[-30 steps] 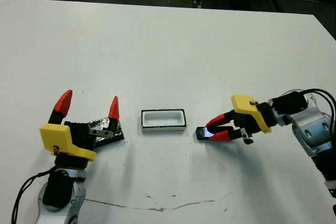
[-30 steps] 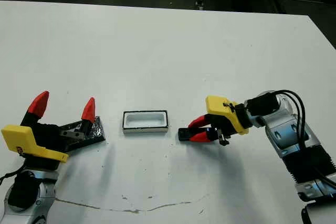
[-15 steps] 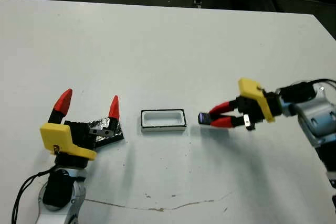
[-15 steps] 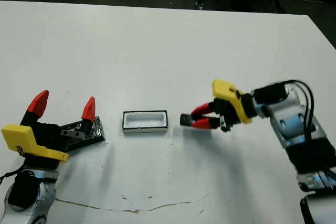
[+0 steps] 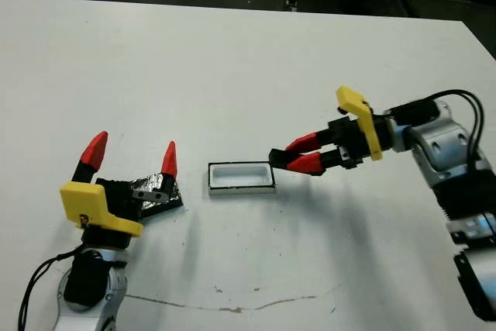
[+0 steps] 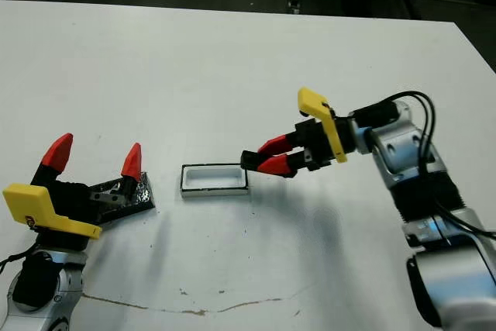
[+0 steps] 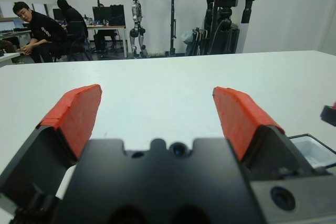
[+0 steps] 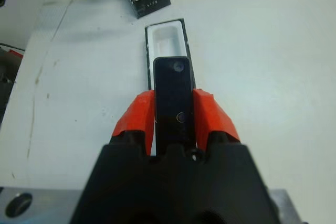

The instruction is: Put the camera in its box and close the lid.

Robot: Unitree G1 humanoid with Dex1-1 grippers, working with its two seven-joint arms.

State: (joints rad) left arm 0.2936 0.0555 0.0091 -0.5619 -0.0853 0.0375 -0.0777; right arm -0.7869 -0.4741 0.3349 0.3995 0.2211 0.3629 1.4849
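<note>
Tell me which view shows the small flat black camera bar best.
Right wrist view: the small flat black camera bar fills the middle, clamped in the right gripper. Both eye views show only its tip; in the left wrist view, just a dark sliver at the edge.

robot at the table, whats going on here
The right gripper is holding the camera between its fingers, off the table, with its tip at the right end of the open box. The left gripper is open beside the lid, which lies on the table left of the box. Nothing is in the box yet.
</note>
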